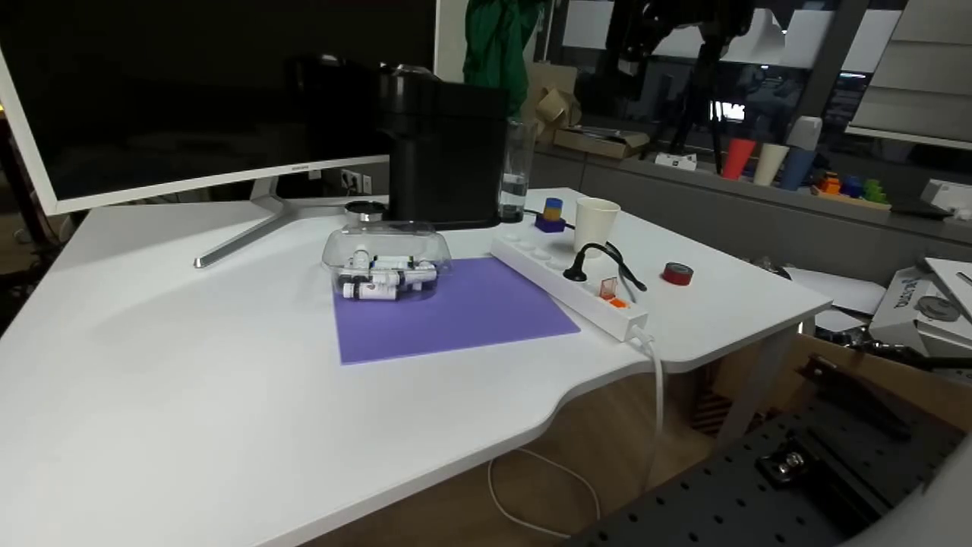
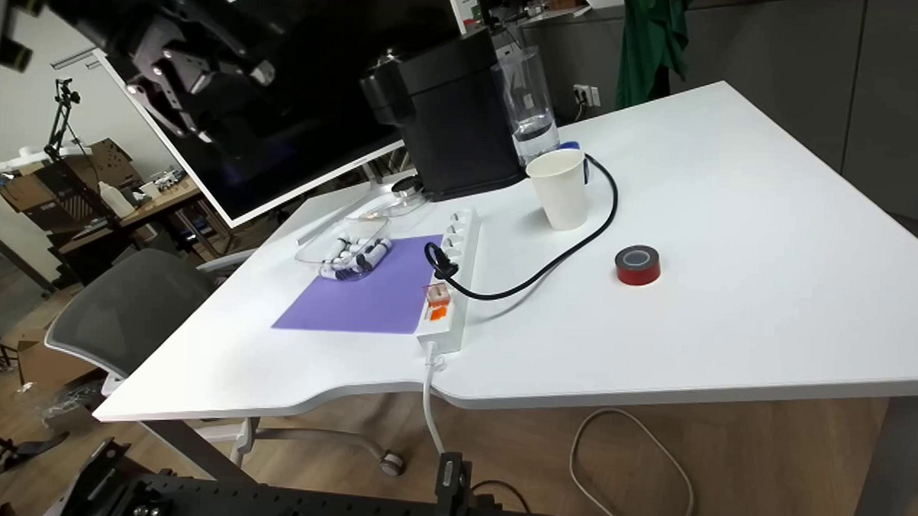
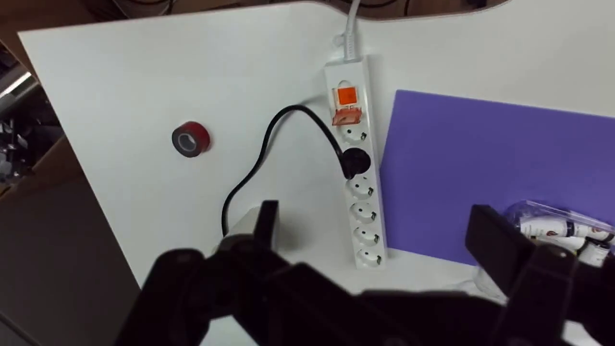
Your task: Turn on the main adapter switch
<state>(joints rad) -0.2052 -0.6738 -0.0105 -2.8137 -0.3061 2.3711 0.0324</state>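
The main adapter, a long white power strip, lies on the white table in both exterior views (image 1: 562, 287) (image 2: 467, 247) and in the wrist view (image 3: 377, 202). A black plug (image 3: 356, 161) with a black cord sits in one of its sockets. The orange switch (image 3: 347, 95) is at the end by the white cable, also visible in both exterior views (image 1: 619, 302) (image 2: 437, 313). A clear reddish flap (image 3: 347, 117) stands raised beside the switch. My gripper (image 3: 374, 221) is open and empty, high above the strip. It also shows in an exterior view (image 2: 231, 103).
A purple sheet (image 1: 456, 319) lies beside the strip, with a clear box (image 1: 387, 247) of small white bottles. A paper cup (image 2: 559, 189), red tape roll (image 2: 637, 266), black machine (image 1: 448, 152) and monitor (image 1: 190, 83) stand on the table. The white cable (image 2: 428, 402) hangs over the edge.
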